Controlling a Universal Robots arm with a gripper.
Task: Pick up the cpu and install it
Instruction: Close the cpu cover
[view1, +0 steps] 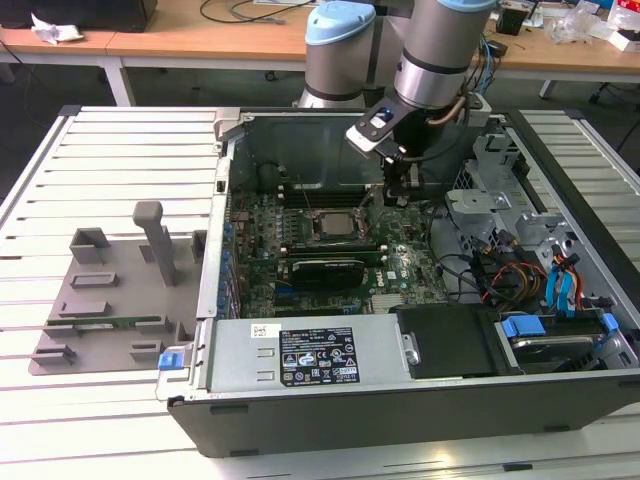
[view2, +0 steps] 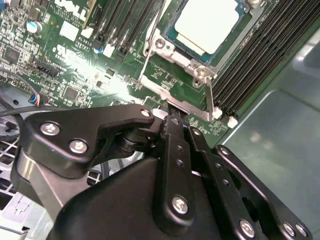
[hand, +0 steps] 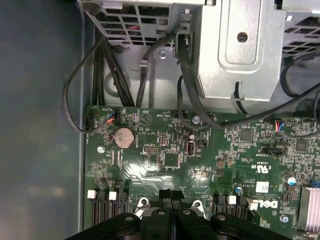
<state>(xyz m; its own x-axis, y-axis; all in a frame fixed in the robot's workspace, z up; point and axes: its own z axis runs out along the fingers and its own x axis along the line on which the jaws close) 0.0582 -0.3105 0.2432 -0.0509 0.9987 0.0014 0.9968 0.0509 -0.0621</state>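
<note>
One black gripper (view2: 172, 120) on the silver and light-blue arm (view1: 440, 60) reaches down into the open dark computer case (view1: 400, 405). The case lies on a white slatted tabletop (view1: 120, 140). In both wrist views the gripper's two fingers are pressed together with only a thin seam between them, and nothing can be seen held between them. In the second wrist view the fingertips (view2: 173, 125) sit just at the edge of the silver metal socket frame (view2: 195, 67). I cannot tell whether they touch it.

The cpu (view2: 207, 22), a small flat square chip with a pale silver-grey top, lies flat inside that frame on the green motherboard (view2: 75, 75), near the gripper but apart from it. A thin wire lever (view2: 149, 45) runs beside the frame, and rows of long black memory slots (view2: 260, 55) flank the socket on both sides.

In the first wrist view a round silver coin battery (hand: 124, 136) sits on the board, with black cables (hand: 75, 100) looping past a grey perforated metal cage (hand: 240, 50).

In the exterior view a long black rectangular card (view1: 325, 270) lies on the board near the socket. A grey moulded fixture tray (view1: 100, 300) rests on the tabletop at the exterior view's left, just beside the case.
</note>
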